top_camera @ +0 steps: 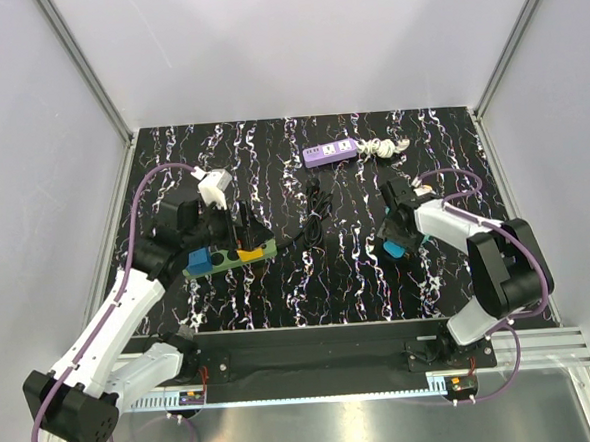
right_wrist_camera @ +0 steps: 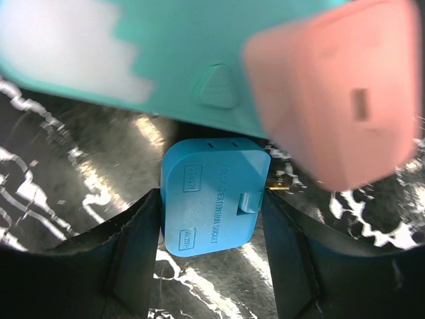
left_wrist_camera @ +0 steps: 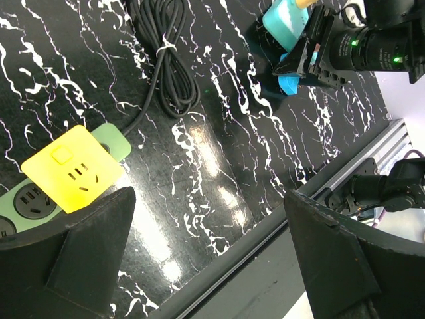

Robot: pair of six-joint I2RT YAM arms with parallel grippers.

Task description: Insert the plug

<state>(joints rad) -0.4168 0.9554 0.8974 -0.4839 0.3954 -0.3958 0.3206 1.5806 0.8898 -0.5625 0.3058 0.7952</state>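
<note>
Blue plug [right_wrist_camera: 211, 199] flat; brass prongs [right_wrist_camera: 279, 187] rightward

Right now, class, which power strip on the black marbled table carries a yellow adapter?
The green plastic power strip beside the left arm; the purple strip at the far edge shows bare sockets, the teal one a pink adapter.

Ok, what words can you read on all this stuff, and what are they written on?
"FOLDING EXTENSION SOCKET": on the blue adapter, printed sideways.
Two small boxed labels on the same adapter: too blurred to read.
Nothing readable on the yellow adapter or the purple power strip, which is too small to make out.
</note>
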